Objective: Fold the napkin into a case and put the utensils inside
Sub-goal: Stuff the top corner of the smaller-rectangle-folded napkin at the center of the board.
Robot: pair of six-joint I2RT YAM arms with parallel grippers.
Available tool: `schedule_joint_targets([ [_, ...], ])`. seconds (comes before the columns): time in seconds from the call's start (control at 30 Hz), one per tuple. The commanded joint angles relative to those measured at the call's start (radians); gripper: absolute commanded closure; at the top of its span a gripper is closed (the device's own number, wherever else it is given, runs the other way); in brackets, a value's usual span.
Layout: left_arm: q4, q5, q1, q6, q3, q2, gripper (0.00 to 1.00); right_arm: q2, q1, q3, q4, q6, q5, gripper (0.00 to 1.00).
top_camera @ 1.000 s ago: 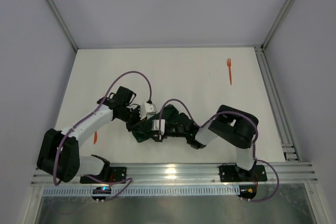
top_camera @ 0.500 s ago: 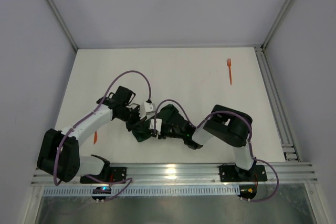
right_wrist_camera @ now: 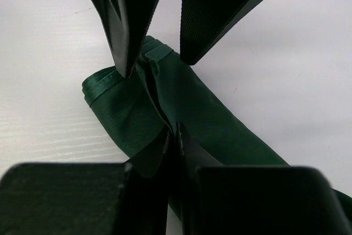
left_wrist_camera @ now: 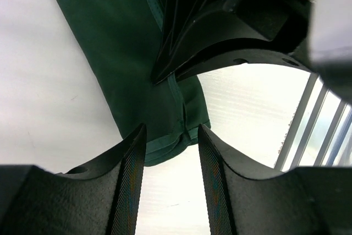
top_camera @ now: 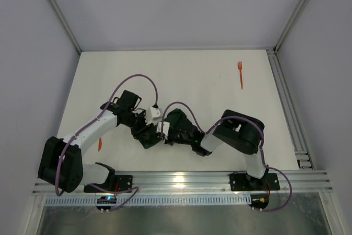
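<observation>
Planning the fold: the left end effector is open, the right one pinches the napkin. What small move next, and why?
Probably lift the right end effector slightly to raise the layer of napkin it pinches; the left end effector stands open astride the folded end.

My black-and-white left arm [top_camera: 91, 130] reaches forward and inward. The black two-finger left gripper [left_wrist_camera: 171, 134] points down, jaws parted. My right arm [top_camera: 236, 133] bends across towards it. The right gripper [right_wrist_camera: 172, 131] is low, its jaws pinched nearly together on a fold of the dark green cloth napkin [right_wrist_camera: 220, 119]. Both grippers sit tip to tip, just apart.
</observation>
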State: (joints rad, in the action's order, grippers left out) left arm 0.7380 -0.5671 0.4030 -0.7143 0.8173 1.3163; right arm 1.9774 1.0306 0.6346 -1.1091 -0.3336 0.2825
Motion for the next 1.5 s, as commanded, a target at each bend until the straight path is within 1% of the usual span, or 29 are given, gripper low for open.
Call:
schedule_joint_targets([
  [0.0,0.007,-0.055,-0.026,-0.004,0.023,-0.046,0.56,0.000,-0.007,0.040,-0.021,0.041,-0.012,0.92],
  [0.07,0.038,-0.115,-0.049,-0.004,0.043,-0.058,0.57,0.000,-0.010,0.040,-0.027,0.041,-0.008,0.96],
  [0.13,0.090,-0.177,-0.084,0.001,0.092,-0.066,0.57,0.003,-0.013,0.040,-0.031,0.041,-0.005,0.96],
  [0.27,0.129,-0.221,-0.130,0.019,0.141,-0.062,0.58,-0.008,-0.014,0.039,-0.034,0.027,-0.011,0.96],
  [0.37,0.069,-0.237,-0.182,0.082,0.131,-0.066,0.60,-0.014,-0.014,0.037,-0.041,-0.001,-0.016,0.96],
  [0.4,0.032,-0.219,-0.206,0.117,0.125,-0.066,0.60,-0.014,-0.014,0.034,-0.052,-0.018,-0.016,0.96],
  [0.43,-0.065,-0.183,-0.211,0.159,0.109,-0.065,0.60,-0.014,-0.014,0.028,-0.075,-0.024,-0.017,0.96],
  [0.47,-0.118,-0.141,-0.211,0.230,0.099,-0.060,0.59,-0.014,-0.014,0.027,-0.081,-0.031,-0.025,0.96],
  [0.53,-0.228,-0.099,-0.205,0.265,0.076,-0.028,0.57,-0.021,-0.012,0.028,-0.086,-0.060,-0.037,0.96],
  [0.57,-0.250,-0.077,-0.199,0.275,0.071,-0.013,0.57,-0.025,-0.012,0.027,-0.089,-0.070,-0.046,0.96],
  [0.63,-0.272,-0.033,-0.171,0.268,0.068,0.044,0.57,-0.032,-0.012,0.024,-0.109,-0.093,-0.054,0.96],
  [0.77,-0.298,-0.045,-0.159,0.240,0.049,0.106,0.52,-0.042,-0.012,0.033,-0.109,-0.125,-0.060,0.96],
  [0.9,-0.266,-0.066,-0.141,0.205,0.045,0.139,0.50,-0.037,-0.012,0.039,-0.123,-0.153,-0.075,0.96],
  [1.0,-0.227,-0.059,-0.119,0.158,0.037,0.161,0.48,-0.034,-0.014,0.045,-0.129,-0.140,-0.095,0.96],
  [1.13,-0.200,-0.057,-0.110,0.102,0.016,0.163,0.46,-0.038,-0.014,0.059,-0.120,-0.111,-0.121,0.96],
  [1.33,-0.203,-0.016,-0.070,0.069,-0.023,0.149,0.44,-0.035,-0.014,0.059,-0.147,-0.087,-0.143,0.96],
  [1.47,-0.174,-0.033,-0.070,0.039,-0.041,0.113,0.38,-0.032,-0.014,0.068,-0.136,-0.068,-0.149,0.96],
])
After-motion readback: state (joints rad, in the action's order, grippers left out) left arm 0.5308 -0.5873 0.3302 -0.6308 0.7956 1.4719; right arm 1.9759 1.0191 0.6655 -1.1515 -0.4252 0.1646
